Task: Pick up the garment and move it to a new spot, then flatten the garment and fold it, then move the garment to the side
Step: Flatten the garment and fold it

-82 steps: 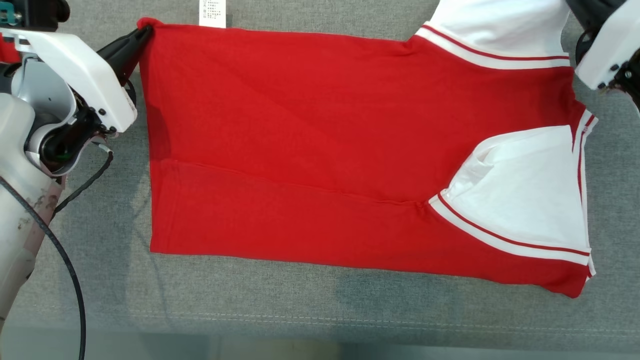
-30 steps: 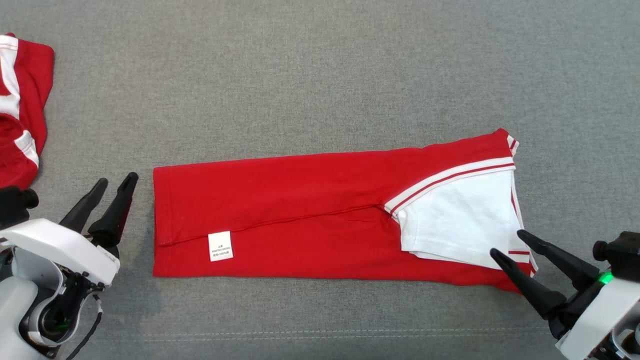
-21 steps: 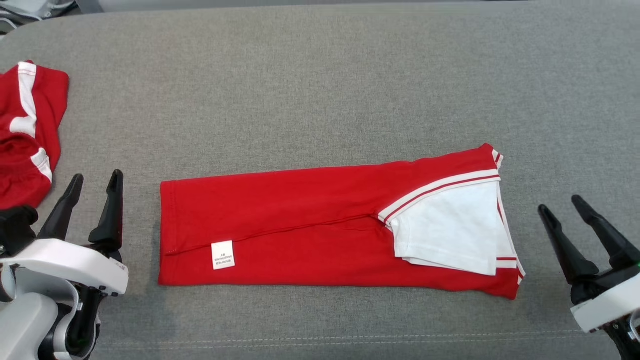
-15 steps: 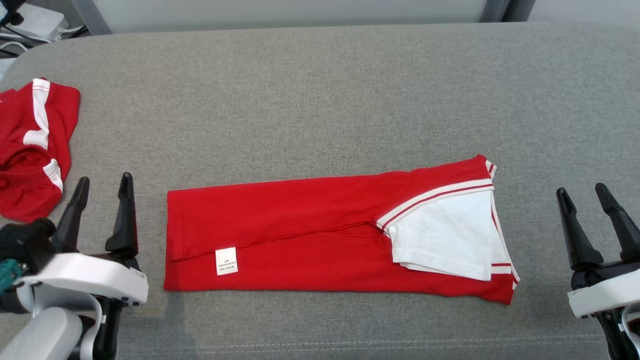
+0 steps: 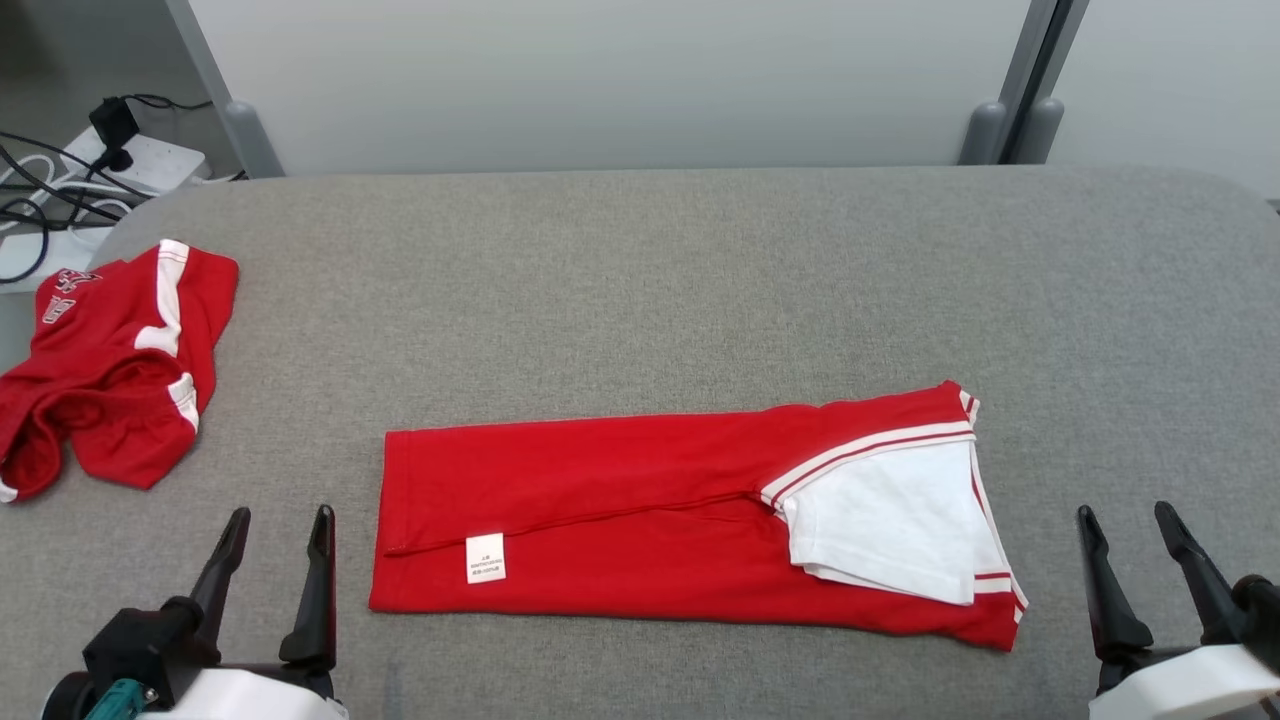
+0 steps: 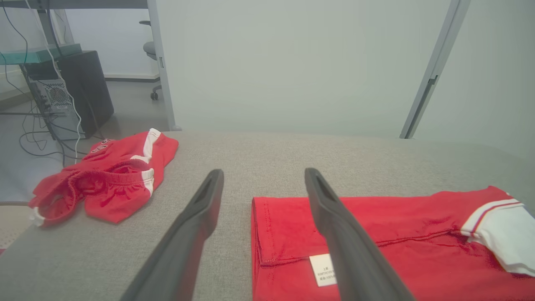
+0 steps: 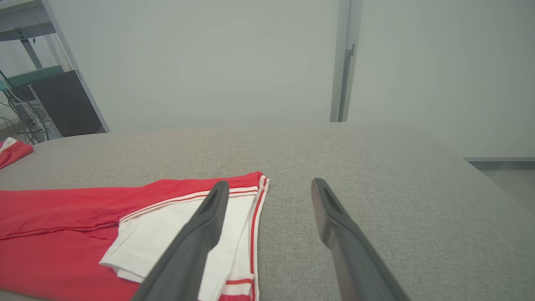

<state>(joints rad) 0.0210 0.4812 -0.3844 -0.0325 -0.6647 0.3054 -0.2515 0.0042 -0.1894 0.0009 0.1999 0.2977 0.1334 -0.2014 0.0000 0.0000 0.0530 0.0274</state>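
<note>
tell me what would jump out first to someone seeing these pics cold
The folded red garment with a white sleeve on its right end lies as a long strip across the middle of the grey surface. A second, crumpled red garment sits at the far left edge. The left gripper and right gripper stand open off either end of the strip, touching nothing.

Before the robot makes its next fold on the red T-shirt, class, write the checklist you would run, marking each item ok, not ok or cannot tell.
1. Left gripper open and empty: ok.
2. Right gripper open and empty: ok.
3. Red T-shirt lying flat as a long strip on the grey padded table: ok.
4. White sleeve inside the shirt's outline: ok.
5. Red shorts apart from the shirt: ok.
6. Hidden lower layers lined up: cannot tell.
</note>
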